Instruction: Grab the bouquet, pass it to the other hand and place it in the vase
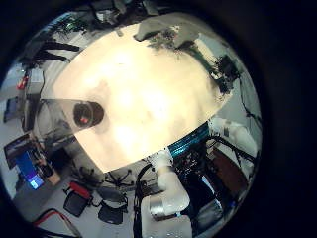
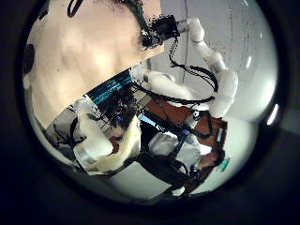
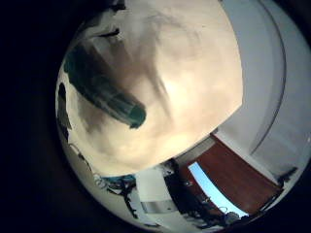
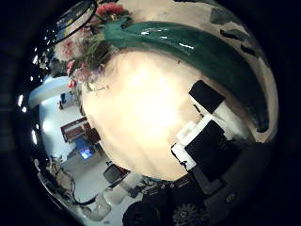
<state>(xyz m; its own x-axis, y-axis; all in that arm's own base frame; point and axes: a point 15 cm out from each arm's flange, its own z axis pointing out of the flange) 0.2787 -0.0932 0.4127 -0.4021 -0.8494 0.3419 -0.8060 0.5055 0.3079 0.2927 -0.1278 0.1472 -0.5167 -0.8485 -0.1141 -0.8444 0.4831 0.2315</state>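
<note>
Now | bouquet (image 4: pixel 169 42) on table (image 4: pixel 141 113), unlifted | right hand (image 4: pixel 207 132) over it, fingers uncurled | vase (image 1: pixel 74 112) empty | left hand's fingers: we cannot tell

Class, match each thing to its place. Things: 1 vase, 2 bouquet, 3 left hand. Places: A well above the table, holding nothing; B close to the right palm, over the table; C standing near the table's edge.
Things: 1 vase; 2 bouquet; 3 left hand.
Places: A well above the table, holding nothing; B close to the right palm, over the table; C standing near the table's edge.
Pairs: 1-C, 2-B, 3-A.
</note>
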